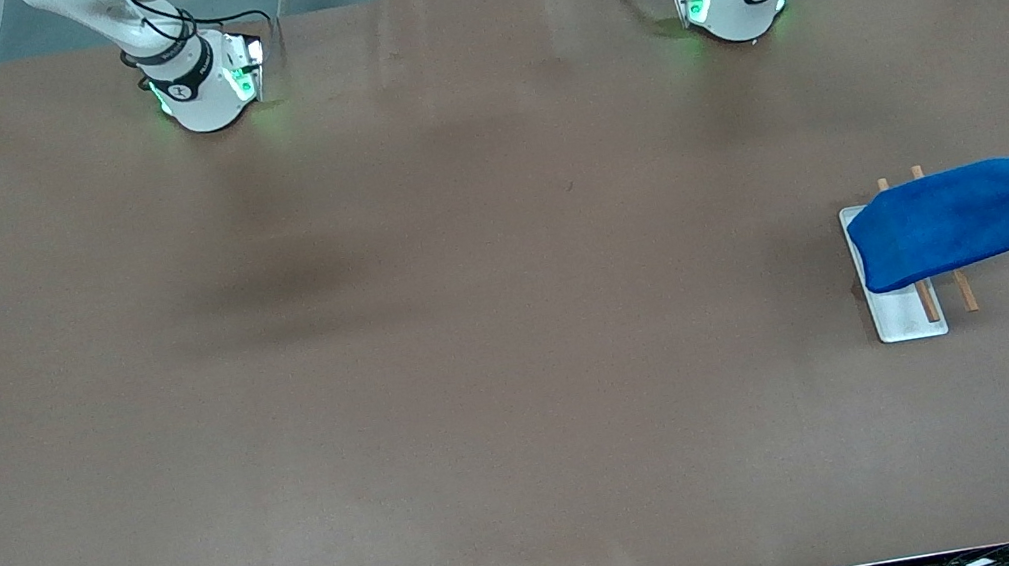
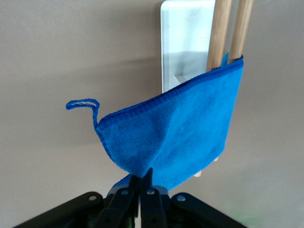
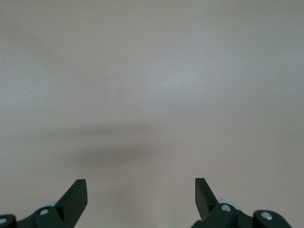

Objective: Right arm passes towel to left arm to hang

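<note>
Already the bright blue soft microfibre towel (image 1: 955,220) drapes over the two thin wooden rods (image 1: 924,299) of a small rack on a white flat base (image 1: 906,323), toward the left arm's end of the table. One corner is pinched in the left gripper (image 2: 140,183), jaws clamped together on the cloth, probably to keep it taut while it settles. Over bare brown tabletop (image 3: 152,71) the right gripper (image 3: 141,197) waits, fingers wide apart and holding nothing.

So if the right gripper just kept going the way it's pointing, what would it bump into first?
Probably just the bare table. The right gripper is open, and its wrist view shows nothing but brown tabletop ahead, though how high it hangs is hard to judge.
</note>
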